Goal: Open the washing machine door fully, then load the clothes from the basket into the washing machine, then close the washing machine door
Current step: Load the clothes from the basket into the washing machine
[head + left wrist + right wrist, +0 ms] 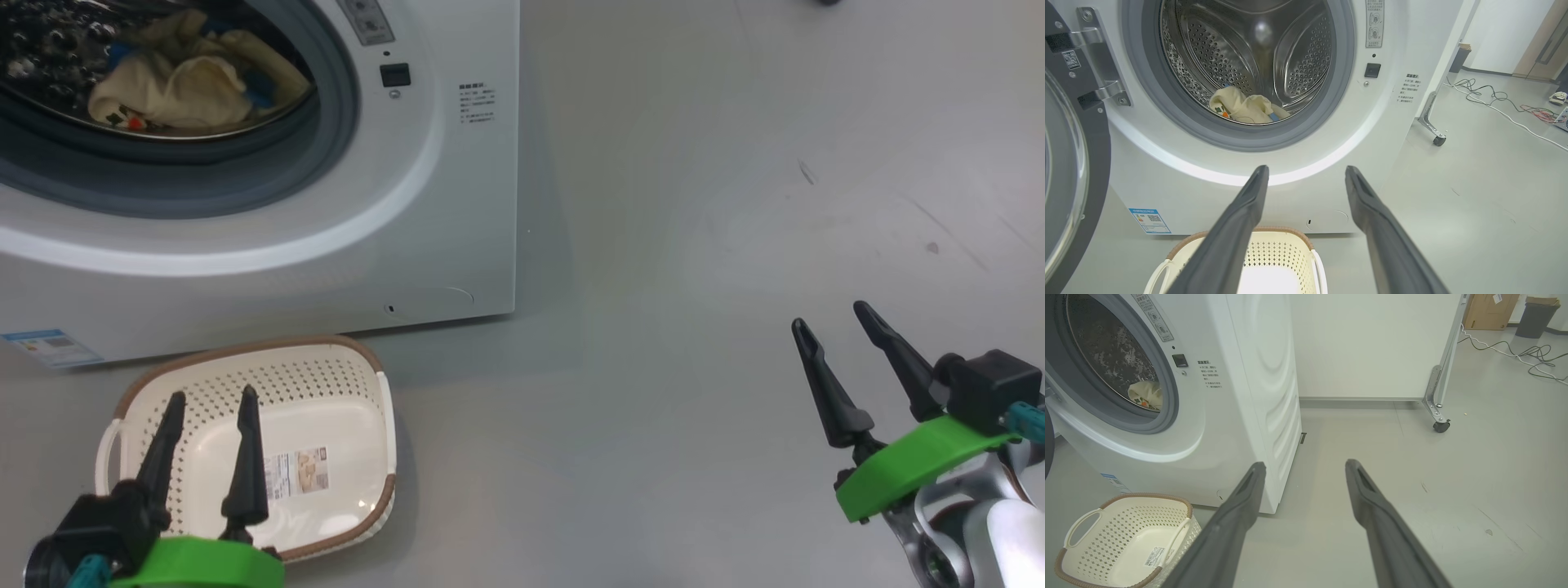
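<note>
The left gripper (211, 394) holds its two fingers spread, with nothing between them. In the head view the tips lie over the basket (269, 343), which sits on the floor (694, 245) directly under and ahead of them, empty apart from its label sticker (298, 472). The right gripper (829, 315) also has its fingers apart and empty. It hangs over bare floor, well apart from the basket and to the right of the washing machine (457, 204). The clothes (188, 86) lie in a cream heap at the bottom of the drum (1249, 45), beyond and above the left fingertips, inside the grey gasket (1241, 139). The left wrist view adds the washing machine door (1098, 171): it stands swung open on its hinge, off to the left of the left fingers, showing its black rim and part of the glass window. That view also gives the drum's perforated steel wall, where the head view gives mainly the heap from above. The right wrist view looks past the right fingers along the machine's ribbed side panel. It places the basket low to the left of the left-hand finger and a wheeled frame leg (1435, 404) beyond the fingertips. Cables (1494, 98) trail on the floor far to the right of the left fingers.
</note>
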